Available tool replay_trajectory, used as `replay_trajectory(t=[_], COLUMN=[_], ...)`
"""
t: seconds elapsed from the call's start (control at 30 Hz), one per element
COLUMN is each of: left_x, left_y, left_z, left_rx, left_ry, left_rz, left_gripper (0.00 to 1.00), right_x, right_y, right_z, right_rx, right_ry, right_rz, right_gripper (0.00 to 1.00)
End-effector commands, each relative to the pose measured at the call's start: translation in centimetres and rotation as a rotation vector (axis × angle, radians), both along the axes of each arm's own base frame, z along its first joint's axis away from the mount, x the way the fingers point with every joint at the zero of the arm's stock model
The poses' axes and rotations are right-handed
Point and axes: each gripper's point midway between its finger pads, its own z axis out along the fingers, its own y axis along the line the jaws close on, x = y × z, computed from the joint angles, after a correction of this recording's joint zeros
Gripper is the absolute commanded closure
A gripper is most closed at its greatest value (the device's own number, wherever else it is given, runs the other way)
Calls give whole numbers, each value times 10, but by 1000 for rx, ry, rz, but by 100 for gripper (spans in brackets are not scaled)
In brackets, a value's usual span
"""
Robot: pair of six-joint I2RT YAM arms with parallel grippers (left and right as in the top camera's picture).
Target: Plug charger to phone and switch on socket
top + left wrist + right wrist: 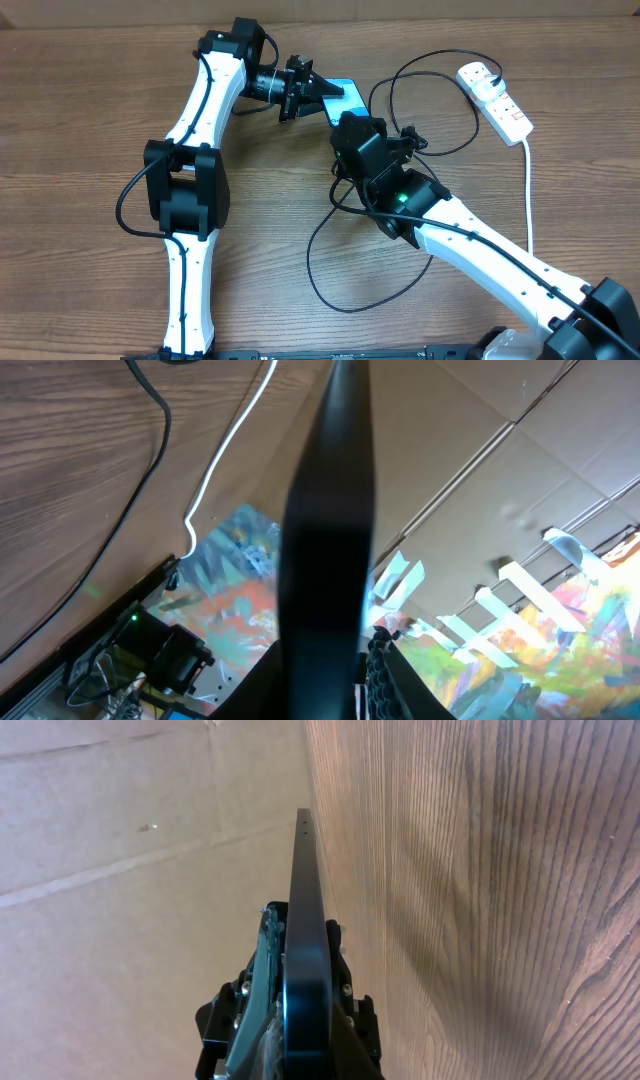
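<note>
Phone [347, 90] edge-up, L end effector [323, 92] still closing, R end effector [300, 1020] clamped

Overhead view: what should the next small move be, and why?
Probably open the right fingers and send them for the charger, provided the left fingers at the other end of the phone really hold it. The right fingers clamp the phone edge-on, while the charger lies loose on the table, in no fingers.

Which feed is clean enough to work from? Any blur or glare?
Overhead: evenly lit and sharp, no glare, but the phone is mostly covered. Left wrist: a blurred dark bar splits the frame. Right wrist: the phone's edge is crisp, with a soft shadow on the table.
</note>
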Motion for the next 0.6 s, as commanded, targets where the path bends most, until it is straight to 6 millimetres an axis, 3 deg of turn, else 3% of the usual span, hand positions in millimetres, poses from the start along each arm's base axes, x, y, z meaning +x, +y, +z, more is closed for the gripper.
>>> replay_trajectory(t=[0.0, 0.57], left_x=[3, 4], left_y=[-1, -1], left_z=[0, -1], left_rx=[6, 10], left_ry=[-16, -20], left_rz=[-1, 1], left_gripper=[79, 93], right_x=[7, 7], right_y=[2, 3], right_z=[21, 22], right_rx=[28, 29], right_ry=[-50, -52], right_rz=[-26, -20], right_gripper=[96, 96])
